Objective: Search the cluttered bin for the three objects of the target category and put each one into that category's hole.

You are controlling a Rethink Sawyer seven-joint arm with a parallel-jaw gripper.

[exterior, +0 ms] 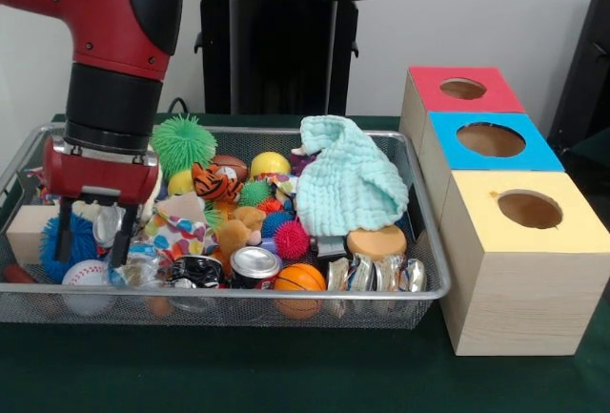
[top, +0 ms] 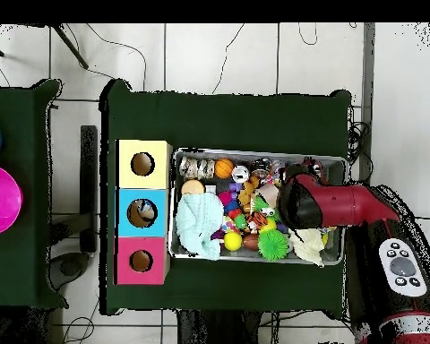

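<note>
- Front view has the gripper (exterior: 92,238) dipped into the end of the bin (exterior: 286,295) that's farthest from the boxes, fingers spread fairly wide with something shiny and a blue spiky ball sitting between them.
- That shiny thing looks like the end of a metal can (exterior: 107,224), but I honestly can't tell whether the fingers are actually touching it. Nothing is clamped, as far as I can see.
- Some wrinkly clear plastic (exterior: 133,265) lies just beside the baseball (exterior: 86,274). It might be a bottle, it's too buried to say.
- Handling guess: these bottles are light, thin and already dented, so they'll squash and may pop out sideways. I'd grab across the middle of the body, not the cap end.
- The cans (exterior: 374,274) at the front rim are shiny metal, so don't mix them up with the bottles.
- Arm pose: the red arm (exterior: 105,12) comes in from the top and bends down, with the wrist pointing down at a clear tilt. Overhead view shows it (top: 331,204) covering that same end of the bin.
- The red box's hole (exterior: 463,89) is at the far end of the box row, well apart from the gripper, with the whole bin in between.
- The green cloth (exterior: 345,184) could be hiding stuff.
</note>
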